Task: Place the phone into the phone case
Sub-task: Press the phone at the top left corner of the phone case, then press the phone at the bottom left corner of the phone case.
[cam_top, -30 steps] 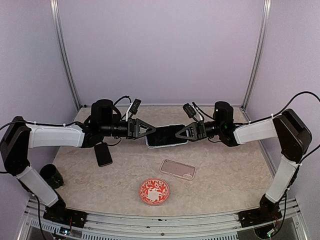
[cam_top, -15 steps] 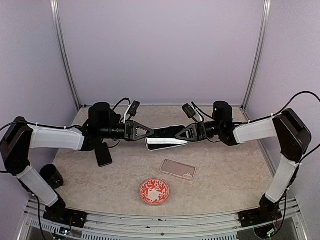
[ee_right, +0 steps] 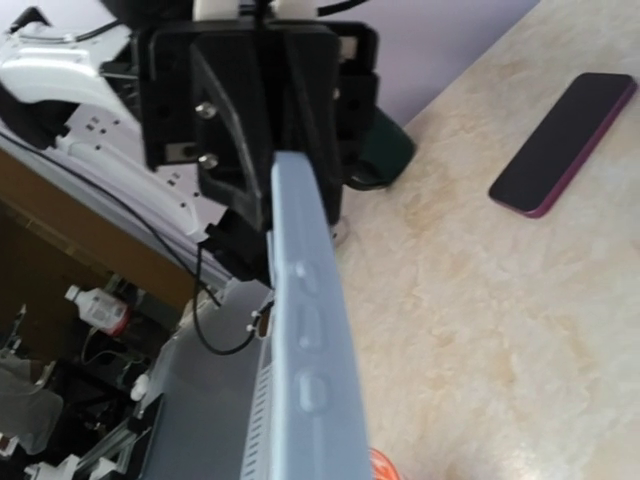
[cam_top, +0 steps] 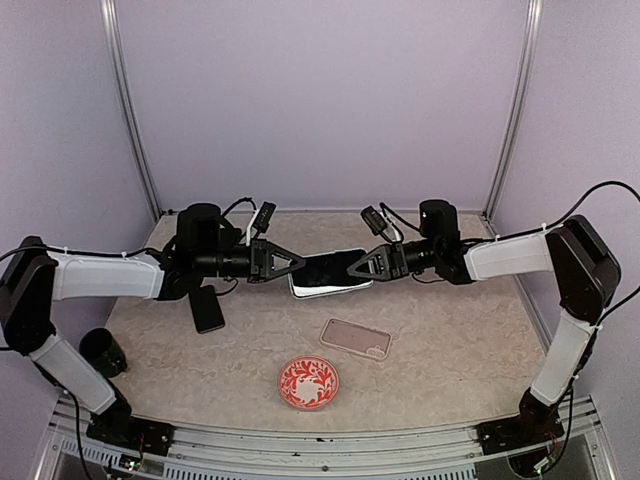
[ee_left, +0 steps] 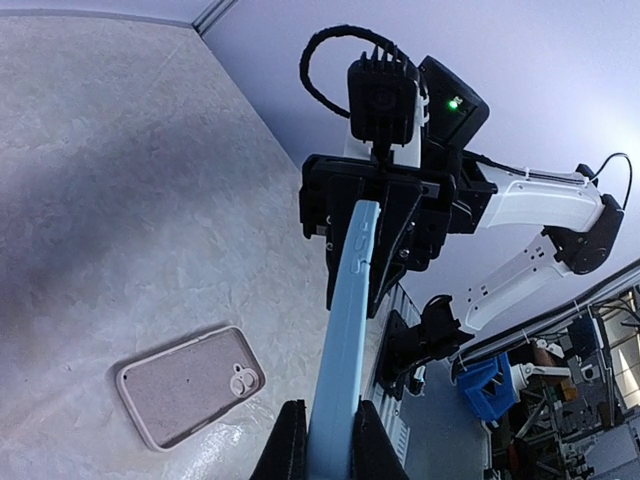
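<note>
A black-faced phone (cam_top: 328,271) with a pale blue case round its edge hangs above the table, held by its two ends. My left gripper (cam_top: 301,264) is shut on its left end and my right gripper (cam_top: 353,269) is shut on its right end. In the left wrist view the blue edge (ee_left: 345,330) runs from between my left gripper (ee_left: 328,442) fingers up to the right gripper (ee_left: 366,215). In the right wrist view the blue edge (ee_right: 305,350), with its side buttons, hides my own fingers and reaches the left gripper (ee_right: 262,120).
A pinkish case with a camera cut-out (cam_top: 355,338) lies flat on the table below the held phone. A dark phone (cam_top: 207,308) lies at the left, a red patterned plate (cam_top: 308,383) near the front, and a black cup (cam_top: 100,350) at the far left.
My left gripper has closed from open onto the phone's left end. The phone, held all along by the right gripper, has shifted slightly to the left.
</note>
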